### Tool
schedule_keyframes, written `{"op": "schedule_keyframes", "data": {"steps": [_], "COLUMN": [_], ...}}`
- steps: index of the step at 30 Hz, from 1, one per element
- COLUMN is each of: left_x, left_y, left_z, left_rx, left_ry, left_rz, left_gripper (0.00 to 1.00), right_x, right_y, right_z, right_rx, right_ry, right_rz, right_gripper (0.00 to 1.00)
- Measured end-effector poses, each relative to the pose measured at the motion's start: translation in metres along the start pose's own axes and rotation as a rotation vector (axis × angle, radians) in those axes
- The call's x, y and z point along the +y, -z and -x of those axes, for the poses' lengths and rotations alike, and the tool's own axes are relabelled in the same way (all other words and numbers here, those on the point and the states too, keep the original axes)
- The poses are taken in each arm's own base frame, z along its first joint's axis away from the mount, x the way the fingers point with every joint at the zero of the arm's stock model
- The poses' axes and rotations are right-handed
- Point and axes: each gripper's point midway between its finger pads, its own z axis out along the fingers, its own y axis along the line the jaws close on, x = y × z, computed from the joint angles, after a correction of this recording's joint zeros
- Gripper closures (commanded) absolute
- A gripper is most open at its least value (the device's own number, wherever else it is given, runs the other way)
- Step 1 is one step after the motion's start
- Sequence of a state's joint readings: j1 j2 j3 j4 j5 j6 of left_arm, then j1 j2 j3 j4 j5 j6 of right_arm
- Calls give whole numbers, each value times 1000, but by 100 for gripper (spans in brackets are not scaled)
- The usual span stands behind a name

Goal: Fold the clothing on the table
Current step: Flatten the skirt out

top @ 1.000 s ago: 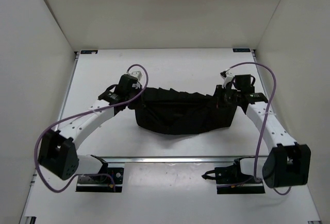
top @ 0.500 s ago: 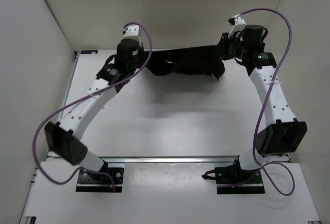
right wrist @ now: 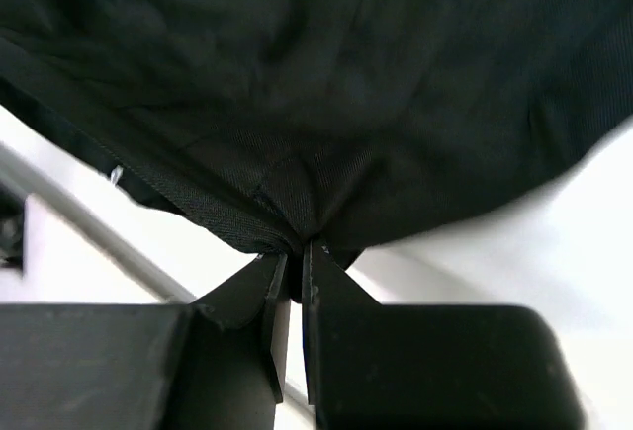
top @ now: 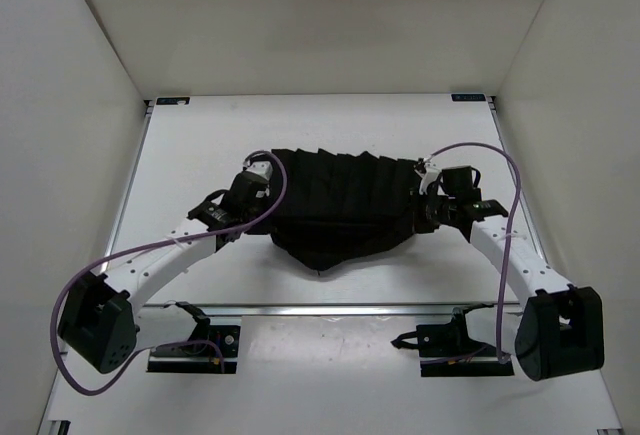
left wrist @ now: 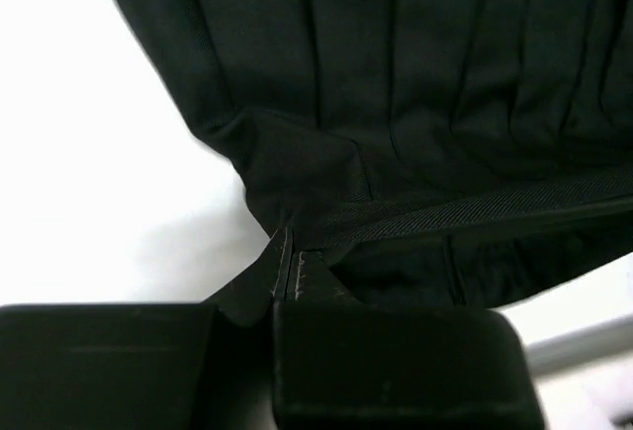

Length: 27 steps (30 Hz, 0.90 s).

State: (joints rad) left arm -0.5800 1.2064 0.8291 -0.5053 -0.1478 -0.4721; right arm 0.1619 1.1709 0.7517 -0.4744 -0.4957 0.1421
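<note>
Black pleated skirt (top: 340, 205), long axis left-right across table (top: 200, 135), tip toward bases; left gripper (left wrist: 287, 264) and right gripper (right wrist: 294, 252) pinch its ends.

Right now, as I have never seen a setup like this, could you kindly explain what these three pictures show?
These are two robot arms bolted at the near edge of a white table. The wide picture comes from a fixed camera above and behind them. The two close-ups come from a camera on each wrist, and the dark blocks at the bottom of each are that gripper's own fingers. A black pleated garment, the clothing, spreads out between the arms over the table. The left gripper is shut on a pinch of its left edge, and the right gripper is shut on its right edge.
</note>
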Motion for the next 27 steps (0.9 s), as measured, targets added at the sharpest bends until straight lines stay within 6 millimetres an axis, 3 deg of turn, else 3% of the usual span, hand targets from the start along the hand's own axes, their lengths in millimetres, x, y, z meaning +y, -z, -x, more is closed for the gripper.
{"op": "schedule_keyframes", "data": {"steps": [2,7,13,17,24,27], "left_x": [0,-6,6,13,8,6], "left_y": [1,6,-3,-8,-9,-9], "left_z": [-15,-13,-31,-46,-50,-51], "left_rx": [39,26,85,139,147,145], "left_ry": [18,39,34,24,24,24], "left_rz": [-19,-50,-2,38,35,30], "left_gripper": [100,100,100,100,100,100], "right_x": [3,6,2,2,4,8], "right_y": [2,6,-1,-3,-4,-4], "right_z": [-11,-9,-18,-21,-21,-20], "right_rx": [11,-18,0,6,2,-3], "right_ry": [-26,-54,-91,-134,-188,-202], "right_rz": [16,25,-21,-46,-62,-56], "right_gripper": [99,96,83,66,43,39]}}
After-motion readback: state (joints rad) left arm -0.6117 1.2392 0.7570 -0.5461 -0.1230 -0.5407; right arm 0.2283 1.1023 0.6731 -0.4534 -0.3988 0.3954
